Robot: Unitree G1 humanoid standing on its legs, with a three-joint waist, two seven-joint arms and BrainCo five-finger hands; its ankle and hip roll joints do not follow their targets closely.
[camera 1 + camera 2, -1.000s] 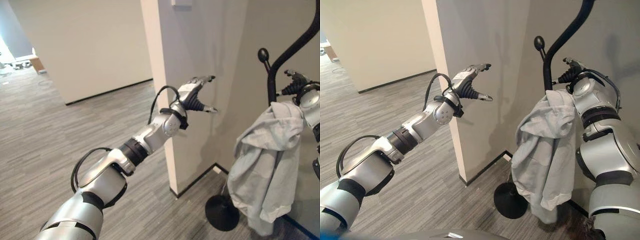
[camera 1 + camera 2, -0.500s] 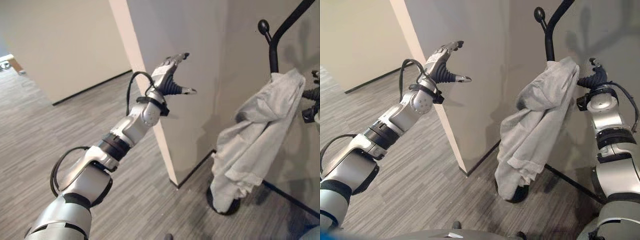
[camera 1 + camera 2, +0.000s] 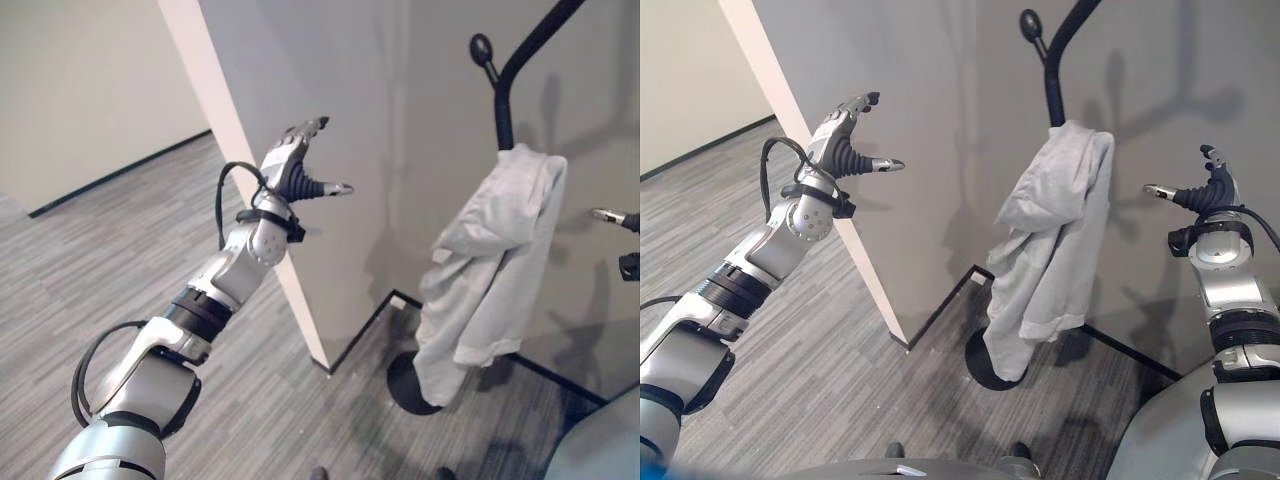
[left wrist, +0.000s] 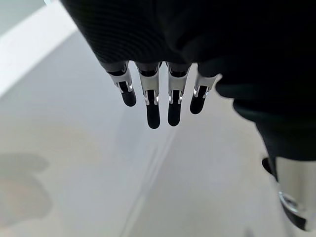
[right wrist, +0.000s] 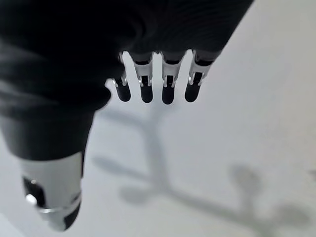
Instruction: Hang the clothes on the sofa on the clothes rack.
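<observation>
— Light grey garment (image 3: 1050,240): where now?

— Draped over the black clothes rack (image 3: 1053,70), hanging limp down toward the round base (image 3: 985,365). Well apart from both sets of fingers, lying between them, nearer the right ones.

— Left hand (image 3: 300,170)?

— Raised beside the wall corner (image 3: 250,190), fingers (image 4: 153,106) straight and spread, thumb out to the side. Nothing held.

— Right hand (image 3: 1205,190)?

— Out past the garment's far side, fingers (image 5: 168,91) straight too, thumb apart, empty. Only bare wall (image 5: 247,123) beyond the fingertips, with shadows on it.

— Feel of the garment, as a guess?

— Soft, light, floppy; folds and bunches wherever gripped. Not fragile, not slippery, but prone to sliding off a thin peg if weighted unevenly. Looks hung lopsided, most of the cloth trailing down one side.

— Best place to take hold, if needed again?

— Probably up near the bunched top where it sits on the rack, pinching a thick fold between thumb and fingers; the loose lower hem would only stretch and swing.

— Any containers?

— None visible. No basket, no box, nothing holding anything. Just grey carpet floor (image 3: 120,260), walls and the edge of a pale sofa.

— Task status, judging by this?

— Seemingly done for this piece: on the rack, both hands free.
</observation>
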